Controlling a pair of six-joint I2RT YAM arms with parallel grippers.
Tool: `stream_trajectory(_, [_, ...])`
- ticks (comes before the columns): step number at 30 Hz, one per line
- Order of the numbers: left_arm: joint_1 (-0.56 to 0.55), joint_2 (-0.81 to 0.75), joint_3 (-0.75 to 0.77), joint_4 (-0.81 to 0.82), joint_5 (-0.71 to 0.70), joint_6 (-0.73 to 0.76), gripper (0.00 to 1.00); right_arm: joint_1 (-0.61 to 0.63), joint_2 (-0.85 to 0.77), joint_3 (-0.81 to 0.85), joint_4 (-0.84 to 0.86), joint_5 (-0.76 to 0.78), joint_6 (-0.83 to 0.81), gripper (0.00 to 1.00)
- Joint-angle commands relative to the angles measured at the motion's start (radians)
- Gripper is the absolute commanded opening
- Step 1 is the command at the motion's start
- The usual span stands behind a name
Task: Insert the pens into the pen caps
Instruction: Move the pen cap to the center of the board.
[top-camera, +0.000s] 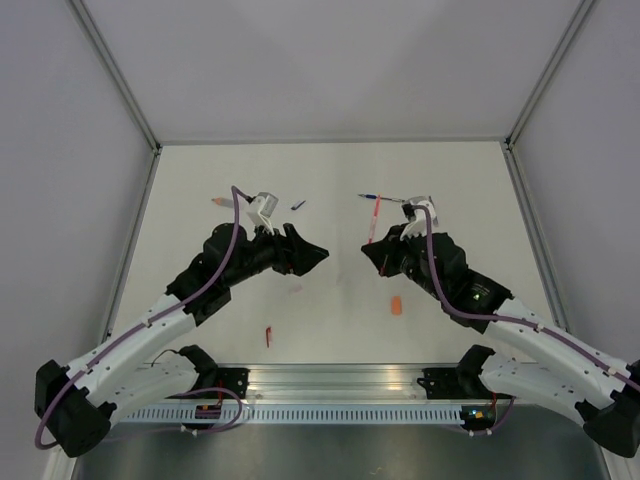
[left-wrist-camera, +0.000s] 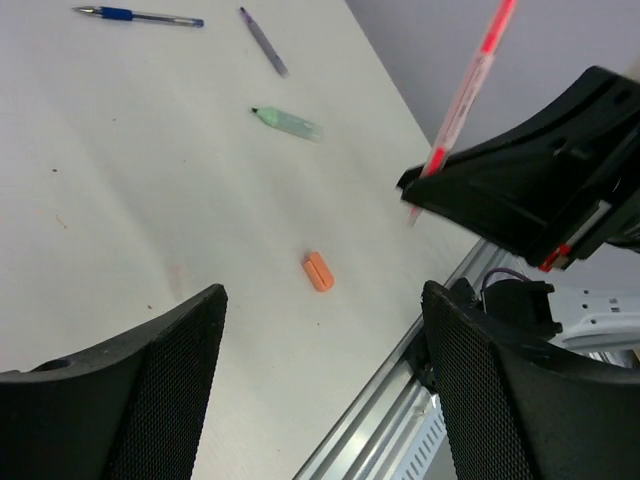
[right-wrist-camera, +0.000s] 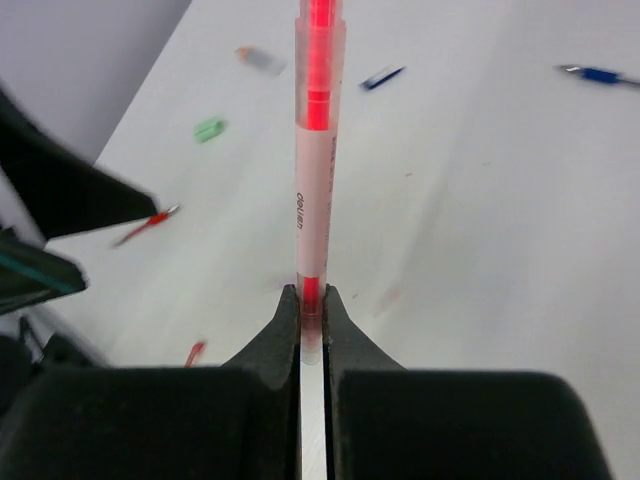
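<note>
My right gripper (right-wrist-camera: 312, 305) is shut on the lower end of a red pen (right-wrist-camera: 318, 150) and holds it off the table, pointing away from the wrist. In the top view the red pen (top-camera: 376, 215) stands out of the right gripper (top-camera: 372, 243). My left gripper (top-camera: 318, 256) faces it a short way off, open and empty, with its jaws wide apart (left-wrist-camera: 320, 390). An orange cap (left-wrist-camera: 318, 271) lies on the table below them. A blue pen (left-wrist-camera: 140, 15), a dark grey pen (left-wrist-camera: 263, 40) and a pale green pen (left-wrist-camera: 285, 122) lie farther off.
A mint green cap (right-wrist-camera: 209, 128), a dark blue cap (right-wrist-camera: 382, 77) and a salmon piece (right-wrist-camera: 258, 58) lie on the far left part of the table. A small red piece (top-camera: 268, 335) lies near the metal rail (top-camera: 330, 380) at the front edge. Grey walls close in three sides.
</note>
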Motion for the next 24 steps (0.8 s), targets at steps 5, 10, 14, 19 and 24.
stream_trajectory(5, [0.000,0.162,0.120,-0.230,-0.057,0.139,0.82,-0.113,-0.105,-0.061,-0.052,0.172,0.012,0.00])
stream_trajectory(10, [-0.002,0.336,0.235,-0.313,-0.072,0.209,0.76,-0.113,-0.228,-0.084,-0.049,0.198,0.004,0.00])
stream_trajectory(14, [-0.011,0.419,0.212,-0.234,-0.049,0.140,0.71,-0.113,-0.272,-0.090,-0.048,0.181,-0.008,0.00])
stream_trajectory(19, [-0.023,0.468,0.143,-0.077,-0.158,-0.245,0.65,-0.113,-0.271,-0.090,-0.040,0.141,-0.002,0.00])
stream_trajectory(24, [-0.034,0.568,0.273,-0.234,-0.297,-0.563,0.66,-0.113,-0.297,-0.102,-0.043,0.169,-0.002,0.00])
